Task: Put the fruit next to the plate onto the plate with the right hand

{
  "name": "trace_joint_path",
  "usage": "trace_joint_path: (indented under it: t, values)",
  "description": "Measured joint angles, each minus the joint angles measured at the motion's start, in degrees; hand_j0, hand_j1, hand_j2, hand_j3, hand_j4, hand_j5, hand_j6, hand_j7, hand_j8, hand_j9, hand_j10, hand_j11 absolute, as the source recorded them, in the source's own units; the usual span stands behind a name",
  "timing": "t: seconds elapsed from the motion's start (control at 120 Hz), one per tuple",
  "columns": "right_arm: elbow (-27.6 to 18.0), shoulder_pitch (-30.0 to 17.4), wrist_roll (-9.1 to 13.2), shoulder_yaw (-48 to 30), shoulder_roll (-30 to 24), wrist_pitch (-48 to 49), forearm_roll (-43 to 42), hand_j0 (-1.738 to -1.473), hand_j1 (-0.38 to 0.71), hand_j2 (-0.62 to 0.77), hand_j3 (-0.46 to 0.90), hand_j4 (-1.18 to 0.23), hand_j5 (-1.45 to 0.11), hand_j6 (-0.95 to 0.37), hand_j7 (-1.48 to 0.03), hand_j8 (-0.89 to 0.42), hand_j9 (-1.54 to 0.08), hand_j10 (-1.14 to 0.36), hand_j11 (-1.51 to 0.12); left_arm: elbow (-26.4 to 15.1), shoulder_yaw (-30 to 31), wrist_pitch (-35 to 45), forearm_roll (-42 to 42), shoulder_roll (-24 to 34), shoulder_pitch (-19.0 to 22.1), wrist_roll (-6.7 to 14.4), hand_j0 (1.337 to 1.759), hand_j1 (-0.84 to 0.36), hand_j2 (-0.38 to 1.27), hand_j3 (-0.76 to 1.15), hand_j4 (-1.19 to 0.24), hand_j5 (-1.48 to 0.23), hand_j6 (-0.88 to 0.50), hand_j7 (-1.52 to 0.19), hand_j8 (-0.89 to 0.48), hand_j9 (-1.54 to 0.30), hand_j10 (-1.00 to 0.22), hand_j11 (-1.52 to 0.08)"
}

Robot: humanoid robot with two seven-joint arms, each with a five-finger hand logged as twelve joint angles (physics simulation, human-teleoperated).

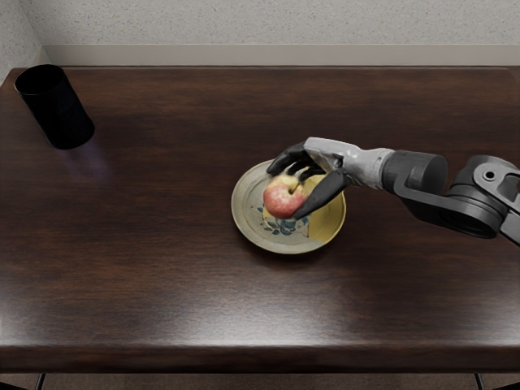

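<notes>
The right hand (315, 172) reaches in from the right edge, its grey forearm (410, 177) stretching leftward over the table to end above the plate. Its dark fingers (286, 159) curl down over the top and far side of the apple (280, 200), and the thumb (323, 193) runs along the fruit's right flank, so the hand closes around the apple in a grasp. The apple is red with a yellowish patch, and it sits within the plate's outline, left of centre. Whether its underside touches the plate or hangs just above it cannot be told from this angle.

The plate (327, 231) is round and yellowish, with a dark blue pattern showing near the apple's lower edge. It lies a little right of the middle of the dark wooden table (162, 284).

Well apart from the plate, at the far left corner, 1 black cylindrical cup (55, 106) stands upright. Behind the table runs a pale wall (276, 24). Only 1 arm shows.
</notes>
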State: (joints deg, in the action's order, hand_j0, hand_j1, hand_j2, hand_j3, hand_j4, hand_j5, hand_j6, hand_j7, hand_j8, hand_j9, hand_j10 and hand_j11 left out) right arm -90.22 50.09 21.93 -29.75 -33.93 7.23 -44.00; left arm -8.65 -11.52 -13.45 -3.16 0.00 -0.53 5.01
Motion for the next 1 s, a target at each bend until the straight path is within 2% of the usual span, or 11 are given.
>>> trace_joint_path:
  t: [0.25, 0.583, 0.842, 1.0]
  values:
    - [0.0, 0.1, 0.0, -0.7, -1.3, 1.4, 1.2, -1.658, -0.03, -0.02, 0.00, -0.30, -0.38, -0.27, -0.37, -0.26, -0.37, -0.28, -0.38, 0.0, 0.0, 0.0, 0.0, 0.0, 0.0, 0.0, 1.658, 0.35, 0.00, 0.00, 0.00, 0.00, 0.00, 0.00, 0.00, 0.00, 0.00, 0.00]
    - [0.1, 0.1, -0.5, -3.6, -6.9, 10.6, 13.1, -1.658, -0.26, -0.01, 0.00, -0.08, -0.10, -0.07, -0.10, -0.07, -0.10, -0.08, -0.10, 0.0, 0.0, 0.0, 0.0, 0.0, 0.0, 0.0, 1.658, 0.35, 0.00, 0.00, 0.00, 0.00, 0.00, 0.00, 0.00, 0.00, 0.00, 0.00]
    - [1.4, -0.3, -0.7, -4.0, -12.7, 23.7, 25.6, -1.658, -0.33, 0.00, 0.00, -0.02, -0.03, -0.02, -0.03, -0.02, -0.03, -0.02, -0.03, 0.0, 0.0, 0.0, 0.0, 0.0, 0.0, 0.0, 1.658, 0.35, 0.00, 0.00, 0.00, 0.00, 0.00, 0.00, 0.00, 0.00, 0.00, 0.00]
    - [3.5, -0.7, -0.7, -4.0, -15.7, 26.9, 32.2, -1.658, -0.34, 0.00, 0.00, -0.01, -0.01, -0.01, -0.01, -0.01, -0.01, -0.01, -0.01, 0.0, 0.0, 0.0, 0.0, 0.0, 0.0, 0.0, 1.658, 0.35, 0.00, 0.00, 0.00, 0.00, 0.00, 0.00, 0.00, 0.00, 0.00, 0.00]
